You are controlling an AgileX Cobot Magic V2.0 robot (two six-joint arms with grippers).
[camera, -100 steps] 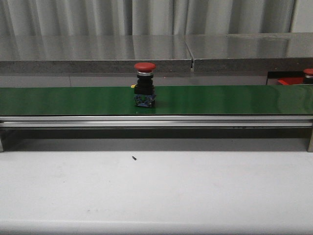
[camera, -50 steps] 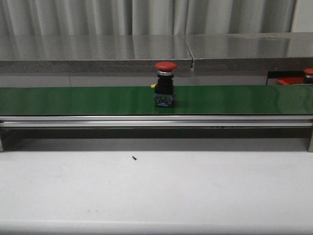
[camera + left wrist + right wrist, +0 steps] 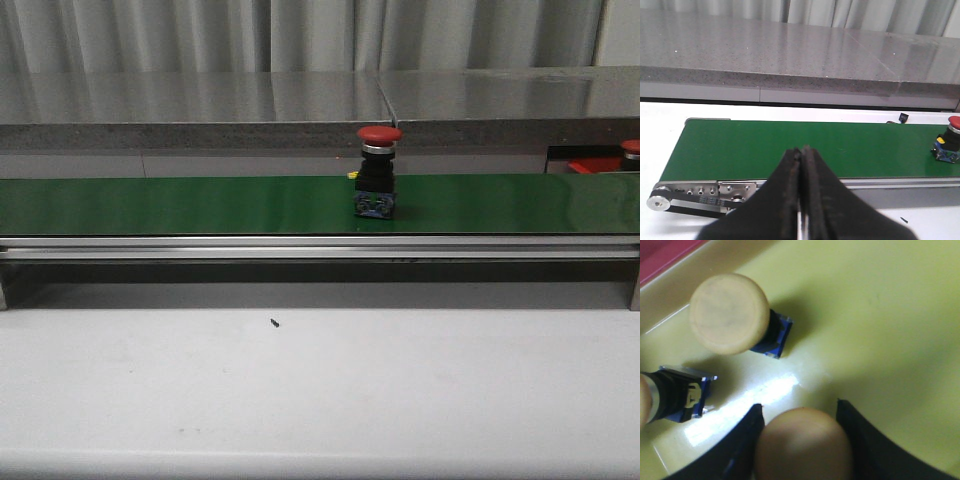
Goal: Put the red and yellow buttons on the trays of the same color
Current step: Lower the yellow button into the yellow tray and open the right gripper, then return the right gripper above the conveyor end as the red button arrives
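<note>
One red button (image 3: 379, 172) stands upright on the green belt (image 3: 180, 205), cap up, long axis vertical, right of belt centre. Right gripper (image 3: 800, 412) sits over the yellow tray (image 3: 880, 315), fingers straddling a yellow button (image 3: 802, 445); can't tell if gripped or let go. Two more yellow buttons (image 3: 730, 312) in that tray. Left gripper (image 3: 801, 165) clenched, empty, facing belt. Step looks like yellow drop-off; next prob. red pickup by cap, to the red tray (image 3: 595, 163).
</note>
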